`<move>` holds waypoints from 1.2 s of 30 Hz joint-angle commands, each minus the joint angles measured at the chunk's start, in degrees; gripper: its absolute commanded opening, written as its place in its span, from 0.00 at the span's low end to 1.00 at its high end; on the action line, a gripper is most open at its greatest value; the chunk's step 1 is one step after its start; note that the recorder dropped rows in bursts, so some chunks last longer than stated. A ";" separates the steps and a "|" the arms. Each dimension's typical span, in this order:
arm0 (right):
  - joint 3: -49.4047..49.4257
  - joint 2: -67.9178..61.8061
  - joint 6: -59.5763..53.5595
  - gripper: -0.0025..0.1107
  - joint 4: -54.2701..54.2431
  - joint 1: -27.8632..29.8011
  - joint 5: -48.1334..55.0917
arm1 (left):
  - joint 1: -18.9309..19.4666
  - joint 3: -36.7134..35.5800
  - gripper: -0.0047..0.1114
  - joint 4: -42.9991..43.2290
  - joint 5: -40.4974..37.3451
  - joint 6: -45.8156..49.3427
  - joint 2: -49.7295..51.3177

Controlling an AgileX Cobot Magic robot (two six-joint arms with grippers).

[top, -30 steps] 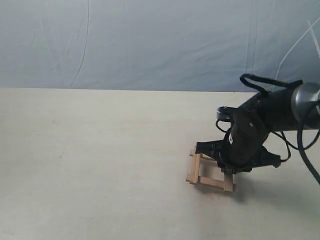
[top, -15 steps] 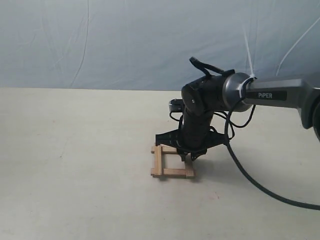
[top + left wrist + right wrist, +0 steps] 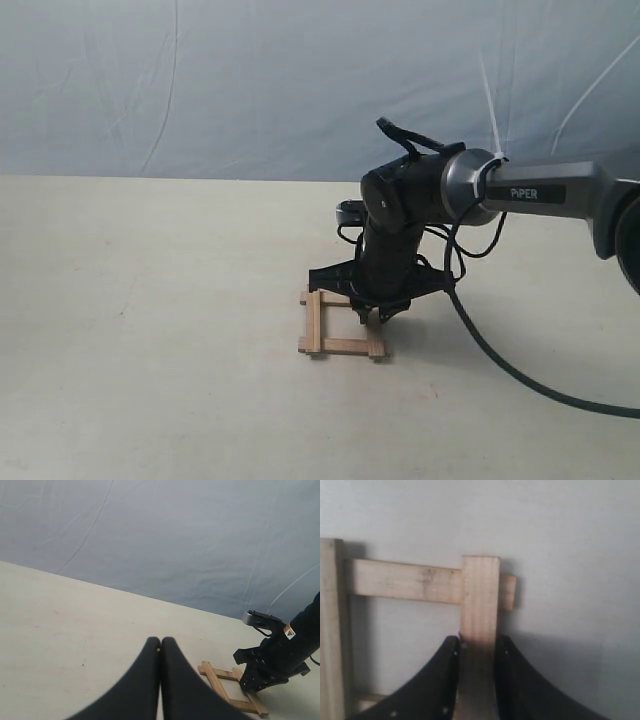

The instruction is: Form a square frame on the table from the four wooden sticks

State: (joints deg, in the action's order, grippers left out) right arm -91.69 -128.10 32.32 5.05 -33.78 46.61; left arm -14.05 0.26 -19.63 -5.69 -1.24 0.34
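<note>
The square frame (image 3: pixel 340 345) lies flat on the table (image 3: pixel 150 350), its four wooden slats forming a hollow square with ends overlapping and projecting slightly at the corners. The right gripper (image 3: pixel 372 312) stands directly over the frame's right-hand slat (image 3: pixel 480 595); in the right wrist view its two black fingers (image 3: pixel 447 665) press against both long edges of this slat, clamping it. The clamped slat lies across a crosswise slat (image 3: pixel 405 580), whose end projects just past it. The right arm (image 3: pixel 540 190), marked PiPER, reaches toward the frame from the frame's right, and a black cable (image 3: pixel 520 375) hangs from it down to the table right of the frame. The left gripper (image 3: pixel 160 645) is clenched, fingertips touching with nothing between them, well apart from the frame. A blue-grey backdrop (image 3: pixel 250 90) rises behind the frame
</note>
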 commanded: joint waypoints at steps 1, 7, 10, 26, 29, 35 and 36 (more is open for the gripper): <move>-0.19 1.69 -0.49 0.51 -0.53 0.01 0.14 | 0.26 -0.26 0.04 -0.63 -0.06 -0.21 -0.34; -0.19 6.34 -1.16 0.32 0.52 0.22 0.84 | 0.26 -0.26 0.04 -0.87 -0.05 -0.21 -0.34; -0.19 9.26 -3.05 0.01 2.73 1.58 4.57 | 0.26 -0.26 0.04 -0.87 -0.05 -0.21 -0.34; 35.54 34.62 -29.20 0.01 -5.52 33.66 -7.47 | 0.26 -0.26 0.04 -0.88 0.06 -0.10 -0.34; 43.09 43.00 -30.61 0.01 -5.52 38.13 -12.96 | 0.26 -0.26 0.04 -0.88 0.06 -0.10 -0.34; 52.90 64.94 -30.44 0.01 -6.53 38.91 -23.81 | 0.26 -0.26 0.04 -0.88 -0.08 -0.10 -0.34; 54.47 69.03 -30.44 0.01 -6.12 38.91 -24.80 | 0.26 -0.26 0.04 -0.88 -0.21 -0.10 -0.34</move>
State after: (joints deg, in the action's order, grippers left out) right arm -40.77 -68.54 2.56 -1.23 5.04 25.55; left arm -14.05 0.26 -20.15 -5.69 -1.24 0.34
